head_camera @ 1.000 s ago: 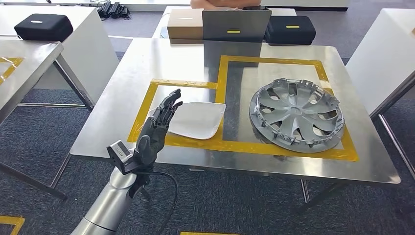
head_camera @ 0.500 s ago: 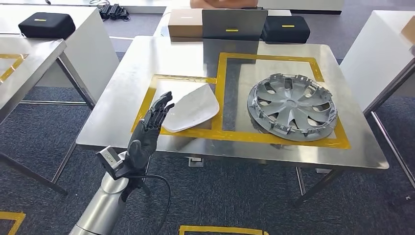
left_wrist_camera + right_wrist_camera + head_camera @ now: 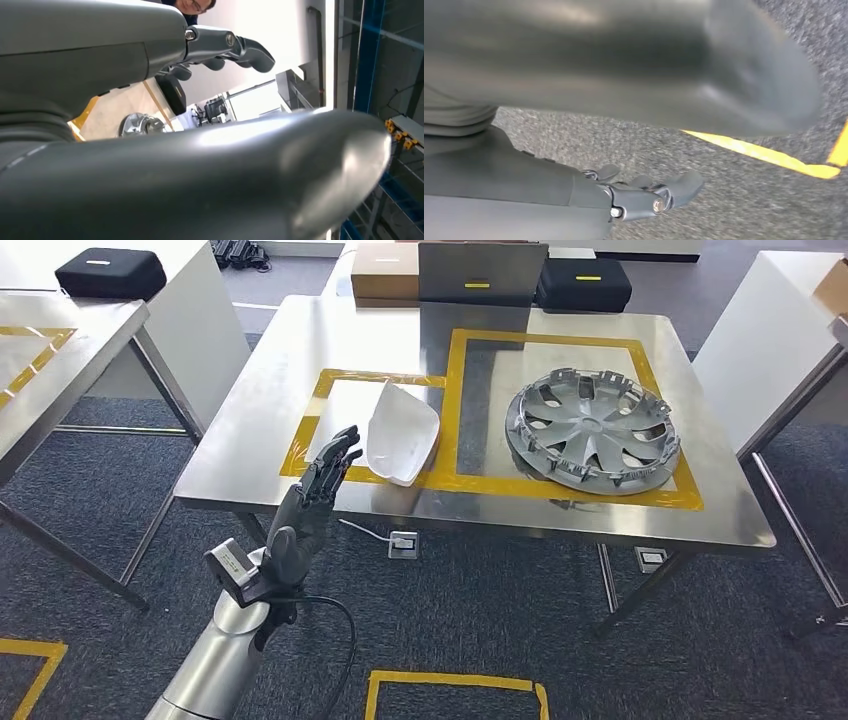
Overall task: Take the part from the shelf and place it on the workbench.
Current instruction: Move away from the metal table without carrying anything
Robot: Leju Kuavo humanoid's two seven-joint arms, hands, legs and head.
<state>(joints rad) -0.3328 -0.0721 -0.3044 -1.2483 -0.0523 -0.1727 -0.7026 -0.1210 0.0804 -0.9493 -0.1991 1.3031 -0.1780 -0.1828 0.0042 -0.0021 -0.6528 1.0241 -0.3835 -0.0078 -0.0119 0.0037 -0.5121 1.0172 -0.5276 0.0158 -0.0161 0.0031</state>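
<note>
A white curved part (image 3: 400, 432) lies on the steel workbench (image 3: 300, 350), inside the left yellow-taped rectangle, and looks tipped up on one edge. A silver hubcap (image 3: 592, 430) sits in the larger taped rectangle to its right; it appears small in the left wrist view (image 3: 140, 125). My left hand (image 3: 310, 500) is raised in front of the bench's near edge, fingers stretched out and apart, holding nothing, just short of the white part. My right hand (image 3: 649, 192) hangs over grey carpet with nothing in it, its fingers (image 3: 684, 182) loosely extended.
A black case (image 3: 110, 272) (image 3: 585, 284), a cardboard box (image 3: 383, 260) and a grey panel (image 3: 482, 270) stand behind the bench. A steel table (image 3: 40, 370) is at left, a white one (image 3: 780, 330) at right. Yellow floor tape (image 3: 455, 685) lies near me. A person (image 3: 192, 5) stands nearby.
The whole picture has shifted: the camera has drawn back from the bench. The white part lay flat before and now leans up on edge. My left hand stays raised and empty.
</note>
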